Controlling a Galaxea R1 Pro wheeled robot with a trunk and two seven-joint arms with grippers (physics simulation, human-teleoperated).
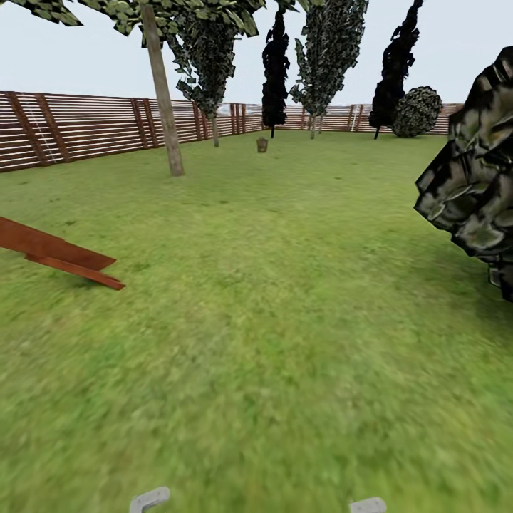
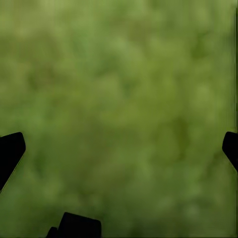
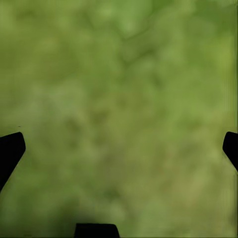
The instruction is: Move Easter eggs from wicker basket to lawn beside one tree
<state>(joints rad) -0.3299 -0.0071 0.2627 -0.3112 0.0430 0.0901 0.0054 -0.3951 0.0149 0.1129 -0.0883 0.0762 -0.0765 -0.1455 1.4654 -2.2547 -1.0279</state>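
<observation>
The wicker basket (image 1: 262, 144) is a small brown shape far off on the lawn (image 1: 285, 299), near the back fence; the Easter eggs are too small to make out at this distance. A tree (image 1: 164, 92) with a pale bare trunk stands at the left, nearer than the basket. More pale-trunked trees (image 1: 214, 125) stand further back. My left gripper (image 2: 119, 146) hangs open over blurred grass, with its dark fingertips (image 2: 11, 151) spread wide. My right gripper (image 3: 119, 146) is likewise open over grass, holding nothing.
A brown slatted fence (image 1: 85, 128) rings the lawn. A reddish wooden plank structure (image 1: 57, 253) lies at the left. Dark blocky foliage (image 1: 474, 185) juts in at the right. Black cypress-like trees (image 1: 274, 71) and a round bush (image 1: 417, 110) stand at the back.
</observation>
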